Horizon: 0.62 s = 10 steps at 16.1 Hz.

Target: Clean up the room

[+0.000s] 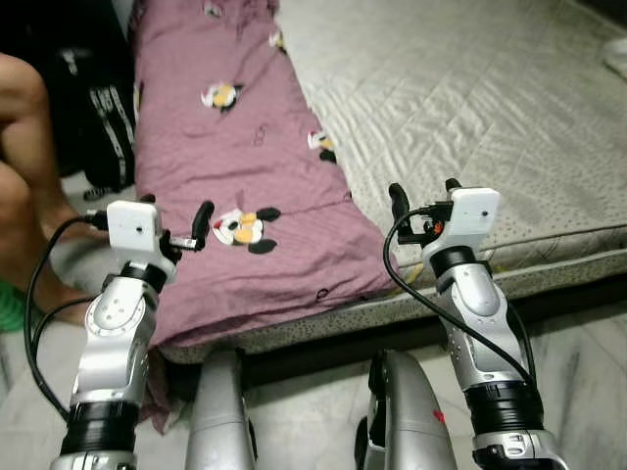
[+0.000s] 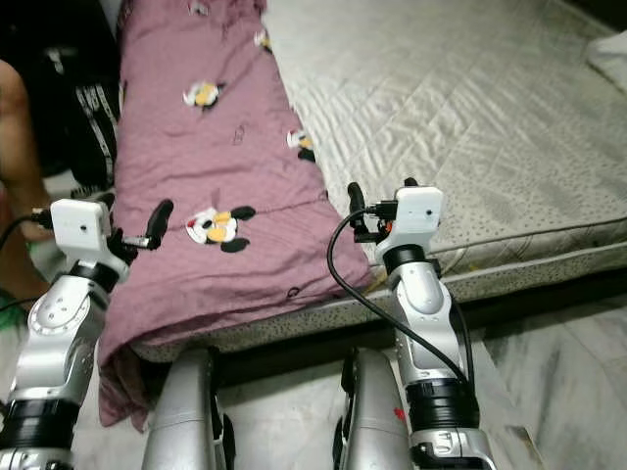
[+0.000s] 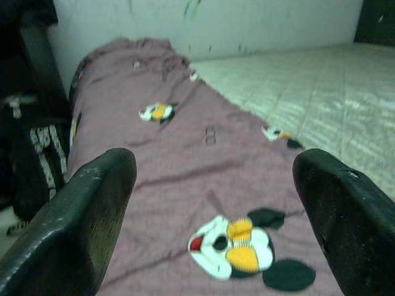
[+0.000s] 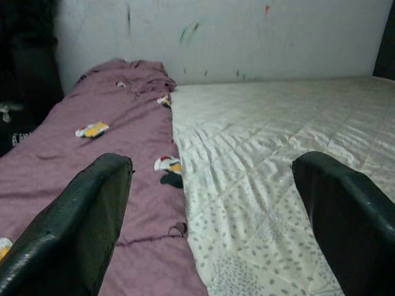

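Left gripper [image 1: 186,233] and right gripper [image 1: 423,203] raised at bed edge, fingers wide, empty; mauve cartoon-print cotton sheet [image 1: 235,176] lies along pale quilted mattress [image 1: 470,117], likely poised to straighten it.

Mauve cartoon-print blanket [image 1: 235,166] spread along mattress [image 1: 470,127], corner overhanging

1. A wide low bed with a pale grey-green quilted mattress cover [image 1: 470,108] fills the scene, its near edge speckled with small dots
2. A mauve-purple cotton blanket printed with cartoon mouse faces [image 1: 225,147] lies lengthwise along the bed's left side, its near end spilling over the edge
3. A pale marbled tile floor [image 1: 588,372] lies below the bed
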Tool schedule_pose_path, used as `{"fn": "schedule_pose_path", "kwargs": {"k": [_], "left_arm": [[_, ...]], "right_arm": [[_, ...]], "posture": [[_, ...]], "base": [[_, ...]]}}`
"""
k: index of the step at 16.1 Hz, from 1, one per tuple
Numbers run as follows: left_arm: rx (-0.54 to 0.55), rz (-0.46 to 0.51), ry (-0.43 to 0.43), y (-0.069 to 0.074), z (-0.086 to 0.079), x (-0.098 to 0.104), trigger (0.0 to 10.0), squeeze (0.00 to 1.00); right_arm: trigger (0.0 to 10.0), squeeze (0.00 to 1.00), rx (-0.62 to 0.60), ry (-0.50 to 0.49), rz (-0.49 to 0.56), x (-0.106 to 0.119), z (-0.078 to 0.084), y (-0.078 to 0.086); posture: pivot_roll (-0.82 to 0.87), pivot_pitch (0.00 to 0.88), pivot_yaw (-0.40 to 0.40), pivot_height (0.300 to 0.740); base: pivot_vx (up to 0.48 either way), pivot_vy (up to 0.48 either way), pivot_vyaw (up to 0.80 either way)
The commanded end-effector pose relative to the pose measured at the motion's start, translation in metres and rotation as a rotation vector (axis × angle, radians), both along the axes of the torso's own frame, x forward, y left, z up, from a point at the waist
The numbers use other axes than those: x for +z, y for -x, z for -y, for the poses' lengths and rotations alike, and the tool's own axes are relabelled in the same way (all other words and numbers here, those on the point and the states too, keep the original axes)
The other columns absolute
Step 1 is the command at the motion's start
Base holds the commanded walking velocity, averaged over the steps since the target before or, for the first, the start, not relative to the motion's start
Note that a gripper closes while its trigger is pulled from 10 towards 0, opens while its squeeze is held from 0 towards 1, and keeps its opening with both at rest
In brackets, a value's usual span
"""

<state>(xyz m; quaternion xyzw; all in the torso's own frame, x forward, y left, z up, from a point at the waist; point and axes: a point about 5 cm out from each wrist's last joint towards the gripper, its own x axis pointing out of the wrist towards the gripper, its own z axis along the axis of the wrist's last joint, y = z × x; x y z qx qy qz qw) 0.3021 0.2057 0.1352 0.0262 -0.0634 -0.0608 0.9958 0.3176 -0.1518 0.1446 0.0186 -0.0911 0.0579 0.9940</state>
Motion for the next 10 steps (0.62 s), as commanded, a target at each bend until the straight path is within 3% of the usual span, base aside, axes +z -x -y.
{"fn": "schedule_pose_path", "kwargs": {"k": [1, 8, 10], "left_arm": [[0.019, 0.007, -0.01, -0.003, -0.004, 0.0, 10.0, 0.0], [0.025, 0.033, -0.009, -0.007, -0.007, -0.002, 10.0, 0.0], [0.004, 0.077, -0.063, -0.007, -0.006, 0.012, 10.0, 0.0]], "right_arm": [[10.0, 0.0, 0.008, -0.002, 0.017, 0.008, -0.003, -0.006], [10.0, 0.0, -0.014, 0.006, 0.029, 0.012, -0.002, -0.015], [10.0, 0.0, -0.024, 0.022, 0.001, 0.004, -0.005, -0.015]], "posture": [[0.02, 0.0, 0.023, 0.639], [0.03, 0.0, 0.033, 0.724], [0.04, 0.0, 0.017, 0.74]], "base": [[0.0, 0.0, 0.0], [0.0, 0.0, 0.0], [0.0, 0.0, 0.0]]}}
